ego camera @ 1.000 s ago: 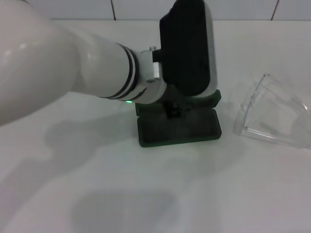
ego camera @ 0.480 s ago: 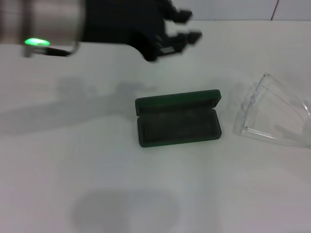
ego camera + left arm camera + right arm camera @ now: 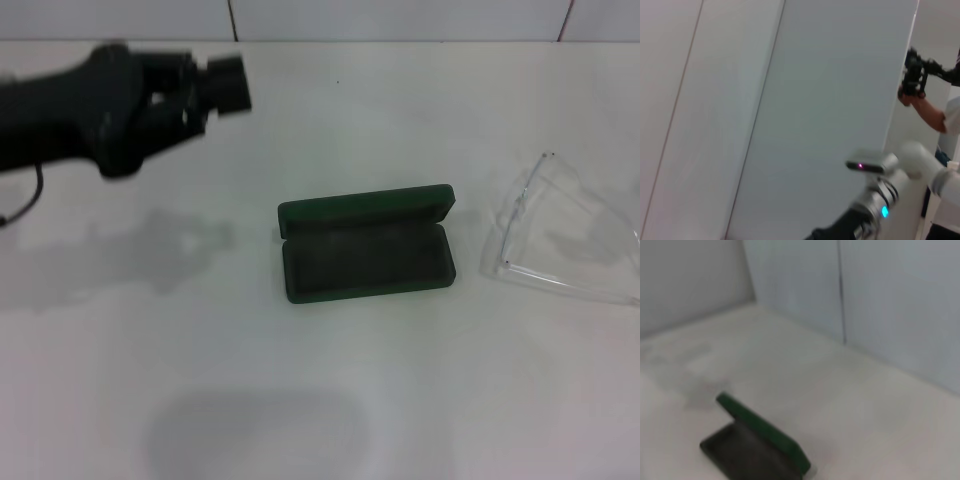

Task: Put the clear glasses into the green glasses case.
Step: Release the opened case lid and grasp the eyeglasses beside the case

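Claw state first: the left claw (image 3: 215, 85) hangs above the desk (image 3: 320, 400) at ten o'clock from the green glasses case (image 3: 366, 256), holding nothing, its opening unreadable; no right claw shows. The case lies open at centre, dark-lined and empty. At three o'clock, apart, rest the clear glasses (image 3: 560, 230), colourless, probably light, slick, fragile; I would grip the frame's front edge.

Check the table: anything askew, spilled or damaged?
Nothing stands out. The green glasses case lies open and empty, lid up. The clear glasses rest intact on the table to its right, apart from it. The left gripper hangs far off to the left.
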Robot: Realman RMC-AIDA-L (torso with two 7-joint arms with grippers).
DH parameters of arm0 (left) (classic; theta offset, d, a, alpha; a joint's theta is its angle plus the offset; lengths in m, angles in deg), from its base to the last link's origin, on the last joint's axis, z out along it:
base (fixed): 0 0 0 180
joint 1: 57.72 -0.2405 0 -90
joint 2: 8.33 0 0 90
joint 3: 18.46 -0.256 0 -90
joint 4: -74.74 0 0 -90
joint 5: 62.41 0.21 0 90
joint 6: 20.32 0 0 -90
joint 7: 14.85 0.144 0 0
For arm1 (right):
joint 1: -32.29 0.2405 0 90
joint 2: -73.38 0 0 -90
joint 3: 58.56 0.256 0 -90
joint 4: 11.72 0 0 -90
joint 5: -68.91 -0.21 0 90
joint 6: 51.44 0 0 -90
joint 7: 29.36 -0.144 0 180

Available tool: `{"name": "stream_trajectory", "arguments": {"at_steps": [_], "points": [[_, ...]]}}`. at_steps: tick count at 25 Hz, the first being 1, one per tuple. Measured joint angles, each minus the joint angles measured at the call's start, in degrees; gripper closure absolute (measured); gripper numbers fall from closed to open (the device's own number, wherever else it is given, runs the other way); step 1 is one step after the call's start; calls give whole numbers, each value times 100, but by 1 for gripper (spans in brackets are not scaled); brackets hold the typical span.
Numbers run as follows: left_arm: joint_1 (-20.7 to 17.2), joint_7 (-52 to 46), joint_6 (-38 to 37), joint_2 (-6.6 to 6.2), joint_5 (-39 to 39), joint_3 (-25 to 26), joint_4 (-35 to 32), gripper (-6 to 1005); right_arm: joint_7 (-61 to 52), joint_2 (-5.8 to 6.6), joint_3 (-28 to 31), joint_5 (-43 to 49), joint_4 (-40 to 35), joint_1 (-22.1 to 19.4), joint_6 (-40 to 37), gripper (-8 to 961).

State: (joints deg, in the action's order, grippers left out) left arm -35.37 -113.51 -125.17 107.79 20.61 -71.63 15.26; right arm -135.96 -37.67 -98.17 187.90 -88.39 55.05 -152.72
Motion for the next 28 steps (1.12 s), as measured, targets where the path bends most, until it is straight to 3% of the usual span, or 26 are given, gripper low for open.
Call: {"name": "stream_trajectory", "arguments": {"at_steps": [1,4,7,10,13,15,21,25,28], "points": [[-40,130,-14,12,48,6,82,823,-174,40,-59,204,-98,160,-113,114],[-150,574,-27,52,231,27,375,830,-239,349,-369,748,-212,869,-784,131],[-169,862,-22,64,300,45,698,838,233,605,-635,806,-181,1368,-987,148],[-149,1085,-8,71,261,193,1049,846,768,721,-848,857,-244,1868,-1019,192],[-131,1274,2,111,262,388,1285,855,1175,783,-1453,1185,-360,2343,-1018,228],[-131,1377,28,136,307,465,1371,861,1510,721,-1894,1578,-406,2525,-832,241],[-116,1900,57,217,591,452,1444,879,2789,223,-2992,2775,-200,2739,-218,278],[-99,2616,58,338,911,426,1486,891,3498,-20,-3253,3307,203,2802,-108,303],[-70,2725,91,336,886,487,1732,892,4018,-148,-3297,3431,460,2809,70,347]]}}
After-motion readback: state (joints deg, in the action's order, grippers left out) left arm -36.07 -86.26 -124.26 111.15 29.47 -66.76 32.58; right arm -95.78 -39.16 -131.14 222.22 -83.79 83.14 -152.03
